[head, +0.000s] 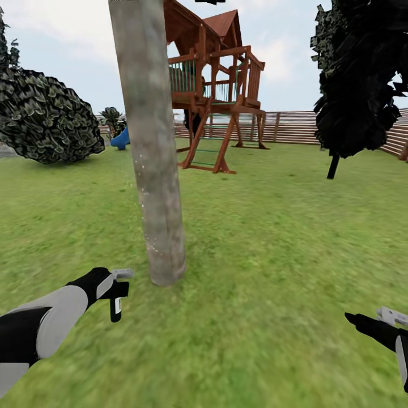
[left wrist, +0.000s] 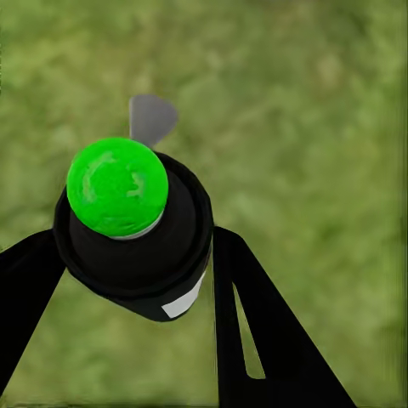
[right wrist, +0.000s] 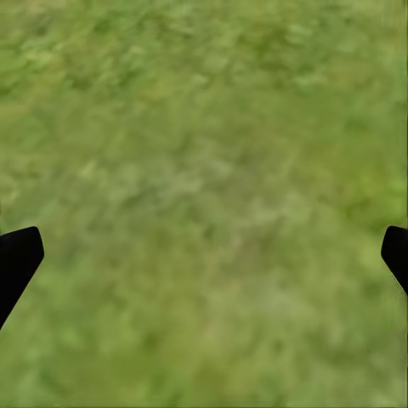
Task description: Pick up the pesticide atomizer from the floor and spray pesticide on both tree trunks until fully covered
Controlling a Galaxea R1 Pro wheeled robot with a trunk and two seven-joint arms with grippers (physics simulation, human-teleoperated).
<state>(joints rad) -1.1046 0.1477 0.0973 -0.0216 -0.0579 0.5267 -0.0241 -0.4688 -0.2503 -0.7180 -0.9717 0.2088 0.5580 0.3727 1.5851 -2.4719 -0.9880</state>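
A thick grey-brown tree trunk point(head: 154, 147) rises from the grass point(head: 266, 255) straight ahead, with faint pale specks on its lower bark. Just left of its base, my left gripper point(head: 118, 285) is shut on the pesticide atomizer point(head: 116, 306), a small black sprayer with a pale strip that hangs below the fingers. In the left wrist view the atomizer point(left wrist: 140, 242) shows a bright green cap between the black fingers point(left wrist: 255, 331), above grass. Low at the right, my right gripper point(head: 391, 318) is open; in its wrist view the gripper point(right wrist: 204, 255) has nothing but grass between its fingertips.
A wooden playhouse point(head: 218, 90) on stilts stands behind the trunk, with a blue slide point(head: 120, 139) to its left. A dark bush point(head: 48, 119) sits at the left and a dark conifer point(head: 357, 85) at the right. A slatted fence point(head: 294, 127) closes the lawn.
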